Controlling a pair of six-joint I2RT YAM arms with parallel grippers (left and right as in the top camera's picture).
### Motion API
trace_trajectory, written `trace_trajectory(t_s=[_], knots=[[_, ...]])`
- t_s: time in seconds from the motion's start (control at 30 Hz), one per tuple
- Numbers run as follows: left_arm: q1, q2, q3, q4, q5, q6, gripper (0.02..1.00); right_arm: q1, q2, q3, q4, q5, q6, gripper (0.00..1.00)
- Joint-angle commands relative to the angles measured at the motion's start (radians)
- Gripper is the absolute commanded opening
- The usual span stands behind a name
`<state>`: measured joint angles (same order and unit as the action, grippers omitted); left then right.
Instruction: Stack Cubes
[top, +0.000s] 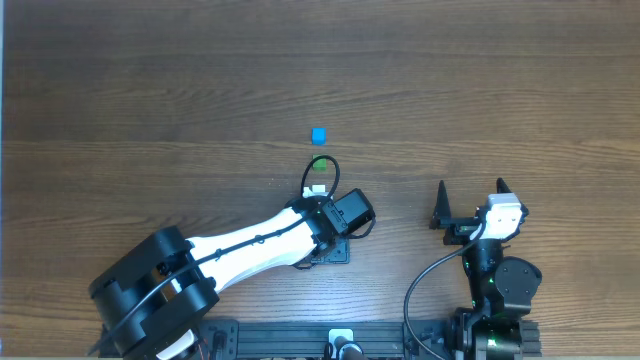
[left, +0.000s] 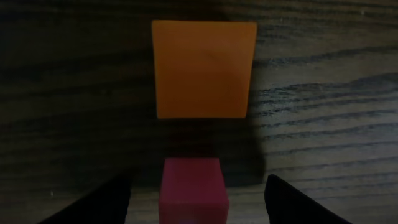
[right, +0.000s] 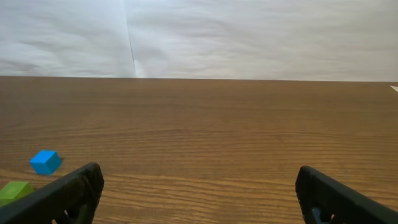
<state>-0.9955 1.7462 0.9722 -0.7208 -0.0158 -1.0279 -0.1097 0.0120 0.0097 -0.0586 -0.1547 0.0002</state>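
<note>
Left jaws first: spread apart, one dark finger (left: 102, 208) on either side of the red cube (left: 193, 190), with a gap showing on both flanks. That's released, not gripping. The red cube sits square between them on the worktop (left: 323, 112). Dead ahead, in line with it and near but not touching, lies the orange cube (left: 204, 68), flat face up and edges squared to the jaws. A cube has no long axis to worry about, so that straight-ahead line looks like the one that matters: close, lift, carry forward.

Both cubes look smooth, matte and sharp-edged. The worktop is dark wood grain.

Further out, the green cube (top: 320, 163) sits just past the left arm (top: 260, 240), and the blue cube (top: 318, 135) beyond that. The right arm (top: 490, 250) stands well apart with its jaws wide and empty. The left arm is plainly the nearer.
</note>
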Motion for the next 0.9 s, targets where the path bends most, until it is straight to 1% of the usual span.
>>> trace_trajectory(t_s=[0.03,0.1,0.2,0.47,0.7,0.83,0.9], knots=[[-0.002,0.018,-0.009,-0.001,-0.012,0.019,0.638,0.006,-0.007,-0.004,-0.006,0.006,0.003,0.991],[-0.002,0.018,-0.009,-0.002,-0.011,0.019,0.612,0.006,-0.007,-0.004,-0.006,0.006,0.003,0.989],[-0.002,0.018,-0.009,-0.005,-0.011,0.019,0.603,0.006,-0.007,-0.004,-0.006,0.006,0.003,0.993],[-0.002,0.018,-0.009,-0.02,-0.011,0.019,0.494,0.006,-0.007,-0.004,-0.006,0.006,0.003,0.991],[-0.002,0.018,-0.009,-0.02,-0.012,0.019,0.472,0.006,-0.007,-0.004,-0.006,0.006,0.003,0.993],[-0.002,0.018,-0.009,-0.02,-0.012,0.019,0.419,0.006,-0.007,-0.004,-0.006,0.006,0.003,0.993],[-0.002,0.018,-0.009,-0.02,-0.012,0.019,0.415,0.006,-0.007,-0.004,-0.006,0.006,0.003,0.991]])
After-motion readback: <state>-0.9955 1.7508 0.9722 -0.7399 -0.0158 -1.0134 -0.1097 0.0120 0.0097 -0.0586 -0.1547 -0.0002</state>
